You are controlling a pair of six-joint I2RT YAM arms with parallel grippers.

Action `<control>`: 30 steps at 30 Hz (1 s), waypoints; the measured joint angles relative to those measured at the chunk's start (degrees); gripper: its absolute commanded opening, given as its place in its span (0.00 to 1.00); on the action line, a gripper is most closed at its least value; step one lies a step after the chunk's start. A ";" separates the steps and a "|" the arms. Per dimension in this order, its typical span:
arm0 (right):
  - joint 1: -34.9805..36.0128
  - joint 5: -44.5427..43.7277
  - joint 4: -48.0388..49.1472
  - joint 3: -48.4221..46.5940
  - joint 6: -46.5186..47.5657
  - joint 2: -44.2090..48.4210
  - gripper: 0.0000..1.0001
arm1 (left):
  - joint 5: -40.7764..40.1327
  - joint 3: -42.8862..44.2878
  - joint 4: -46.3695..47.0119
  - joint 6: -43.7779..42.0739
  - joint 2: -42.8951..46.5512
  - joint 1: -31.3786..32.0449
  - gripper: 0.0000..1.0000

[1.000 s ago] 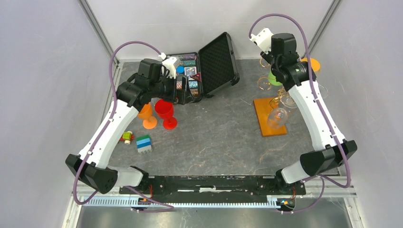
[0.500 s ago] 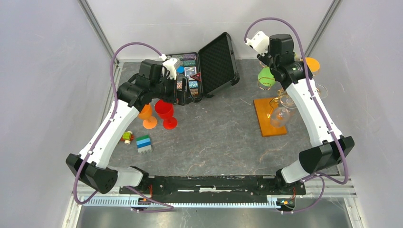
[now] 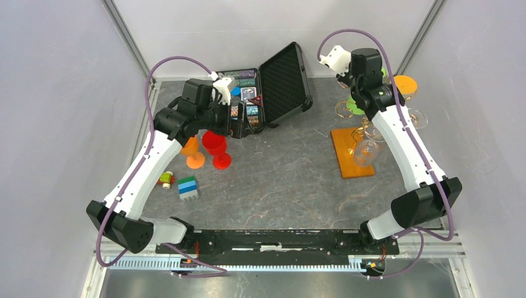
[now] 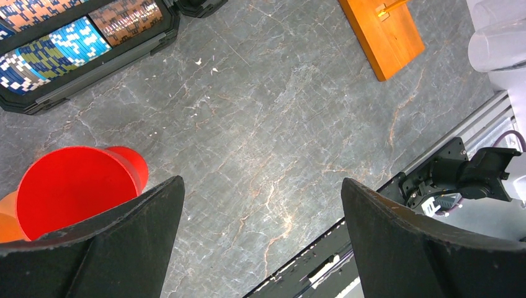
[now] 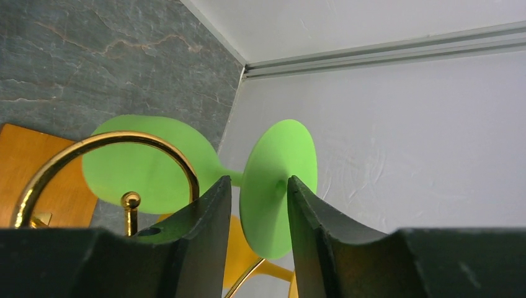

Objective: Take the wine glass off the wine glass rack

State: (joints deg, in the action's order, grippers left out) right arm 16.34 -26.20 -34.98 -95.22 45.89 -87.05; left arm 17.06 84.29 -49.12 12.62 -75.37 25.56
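R tool (image 5: 257,205) is closing on green wine glass (image 5: 276,180) by its foot at the rack (image 5: 93,146): pull-off step, not done yet.
R tool's fingers are closing either side of the foot disc, glass lying sideways, bowl toward the rack's gold scroll at far right of bench (image 3: 279,180). Stem sits just beside the scroll's curl; can't tell if it's clear of the wire. Next move, I'd judge: draw glass out along the stem line, away from the curl, w/o knocking the clear glass (image 3: 363,152) hanging nearer, then set it down on open bench. L tool (image 4: 260,183) is spread wide, holding nothing, above red glass (image 4: 74,186) on the left, near black case (image 3: 282,74).
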 measured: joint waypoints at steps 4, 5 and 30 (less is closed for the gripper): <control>0.00 -0.20 0.90 0.98 1.66 0.50 0.35 | 0.00 -0.04 0.00 0.00 0.00 0.00 1.00; 0.02 -0.04 0.90 0.98 2.01 0.50 0.33 | 0.00 -0.04 0.00 0.00 0.00 0.00 1.00; 0.31 -3.67 4.81 2.97 5.40 2.14 0.00 | 0.00 -0.04 0.00 0.00 0.00 0.00 1.00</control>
State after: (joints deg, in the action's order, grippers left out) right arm 16.64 -29.87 -30.17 -92.25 51.29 -84.90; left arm 17.06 84.25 -49.12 12.62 -75.37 25.56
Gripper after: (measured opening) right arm 0.023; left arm 0.992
